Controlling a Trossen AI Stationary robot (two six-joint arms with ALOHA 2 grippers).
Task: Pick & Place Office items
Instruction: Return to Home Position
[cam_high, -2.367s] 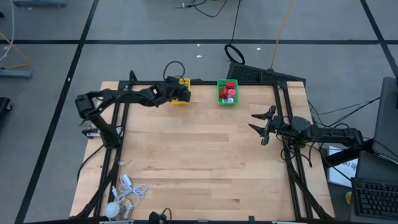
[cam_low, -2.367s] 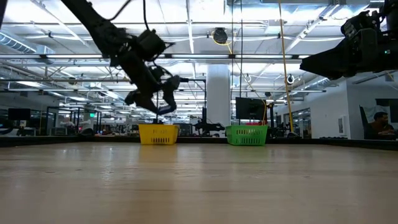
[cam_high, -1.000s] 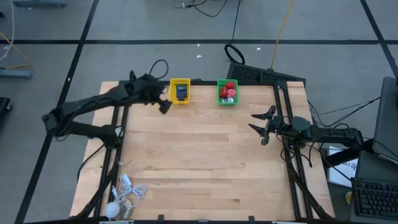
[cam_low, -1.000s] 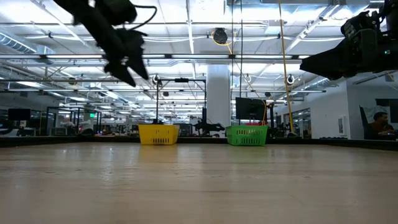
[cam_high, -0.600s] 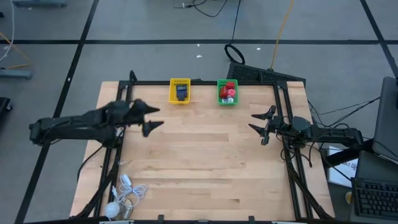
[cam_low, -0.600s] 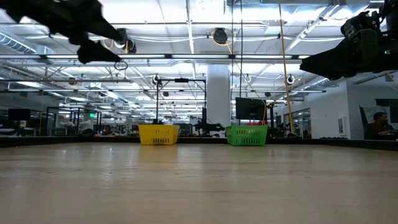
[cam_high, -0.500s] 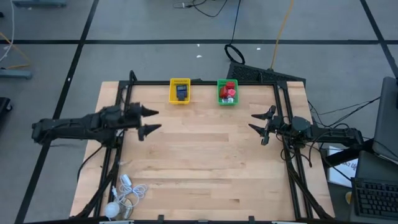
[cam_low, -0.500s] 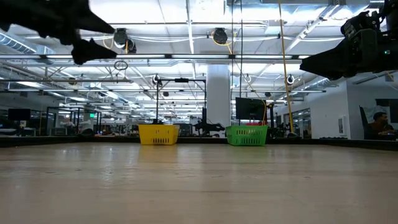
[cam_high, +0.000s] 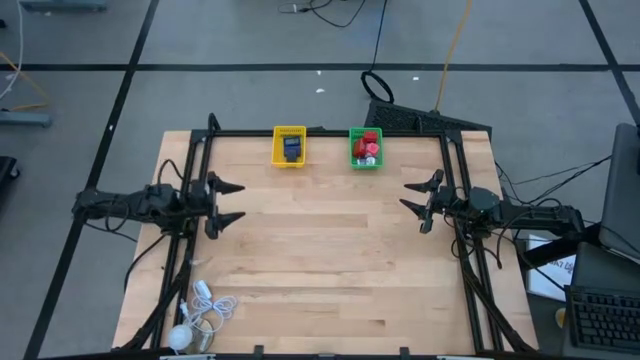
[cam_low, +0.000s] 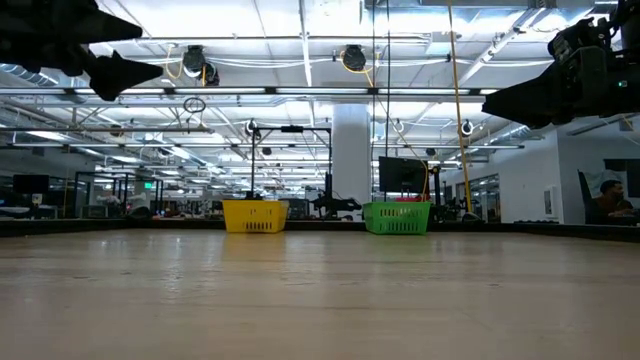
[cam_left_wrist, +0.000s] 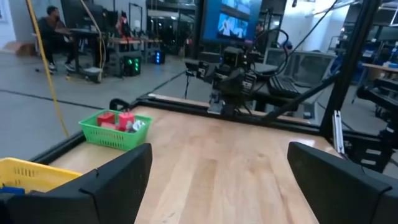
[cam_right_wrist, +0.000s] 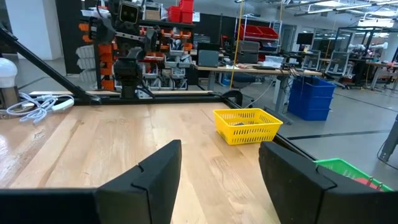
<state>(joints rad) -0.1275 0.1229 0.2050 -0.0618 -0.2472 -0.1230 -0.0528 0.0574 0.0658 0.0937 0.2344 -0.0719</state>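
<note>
My left pincer has drawn back from the yellow basket to the bench left edge, spread open and empty. My right pincer waits open opposite. The office items sit in that basket and the green basket.

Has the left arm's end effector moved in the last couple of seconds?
Yes. The left end effector pulled back from over the yellow basket toward the left edge of the table, open.

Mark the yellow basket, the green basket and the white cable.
yellow basket (cam_low: 254, 218), low view, front wall.
green basket (cam_low: 397, 218), low view, front wall.
white cable (cam_high: 212, 305), high view, coiled part.
</note>
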